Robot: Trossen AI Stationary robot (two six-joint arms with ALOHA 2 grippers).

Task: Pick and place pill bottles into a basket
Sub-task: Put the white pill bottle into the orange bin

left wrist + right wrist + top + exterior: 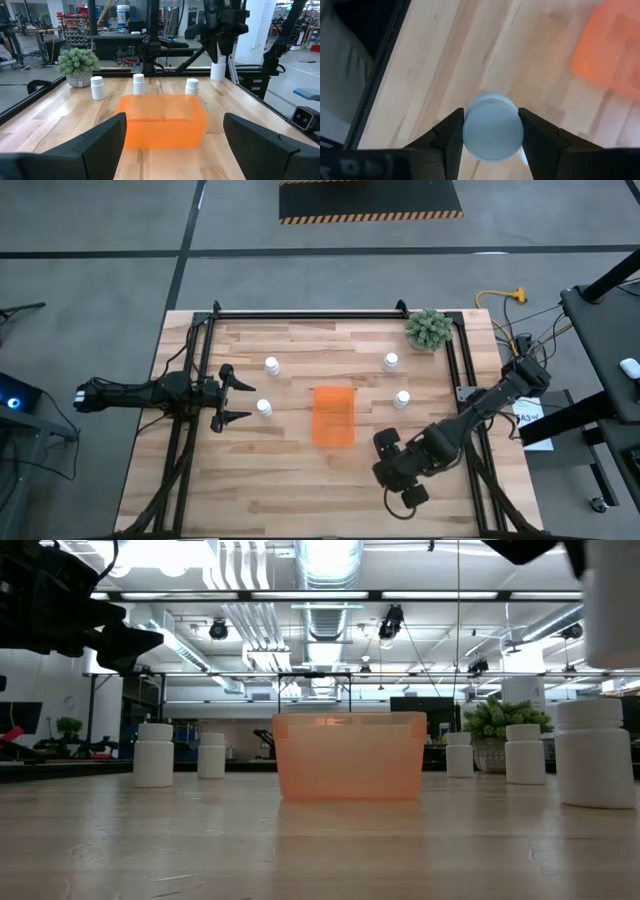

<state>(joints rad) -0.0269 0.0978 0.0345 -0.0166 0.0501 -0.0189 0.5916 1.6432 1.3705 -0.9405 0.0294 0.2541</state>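
Pill bottles, small white plastic cylinders with white caps, stand around the bright orange rectangular plastic basket point(333, 416) at mid-table: two at its 9–10 o'clock, three at 1–4 o'clock. At its 4 o'clock, the right gripper point(492, 131), arm bent downward, clamps another white bottle point(493, 131) above the boards. At 9 o'clock, the left gripper point(232, 392) reaches level, jaws spread wide and empty.

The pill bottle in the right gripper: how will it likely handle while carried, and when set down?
The pill bottle looks rigid and smooth, so the right gripper, shut on its round sides, might let it slip or twist. It seems light, probably easy to carry. Upright it should stand; on its side it would likely roll.
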